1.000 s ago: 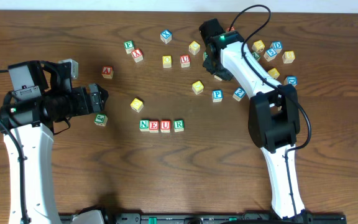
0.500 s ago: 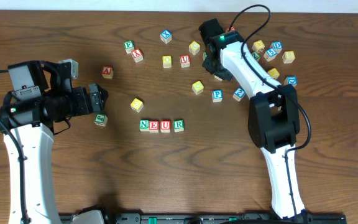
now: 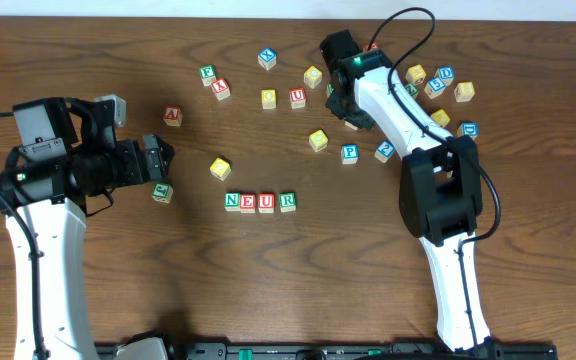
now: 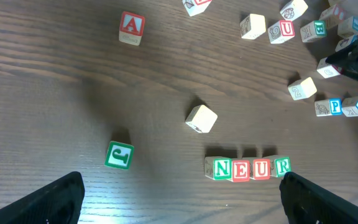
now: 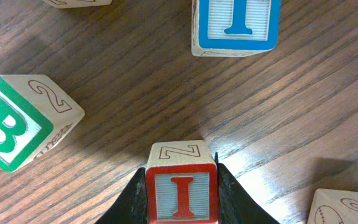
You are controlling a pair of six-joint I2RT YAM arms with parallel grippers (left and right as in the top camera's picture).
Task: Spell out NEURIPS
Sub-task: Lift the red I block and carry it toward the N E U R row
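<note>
My fingers (image 5: 128,204) are black, the I cube (image 5: 181,194) red. The B cube (image 5: 8,134) is green, the surface (image 5: 123,81) brown wood-grain.

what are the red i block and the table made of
Red I block: looks like pale, unvarnished wood, with faint grain on its bare face; the red frame and letter seem painted or printed on, matte. Table: dark brown wood or wood-look laminate, with long grain lines and a soft sheen where light reflects; which one, the pictures cannot settle.

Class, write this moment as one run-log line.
right end effector: shut on I cube | left end effector: open, empty | NEUR row: set | next letter: I
</note>
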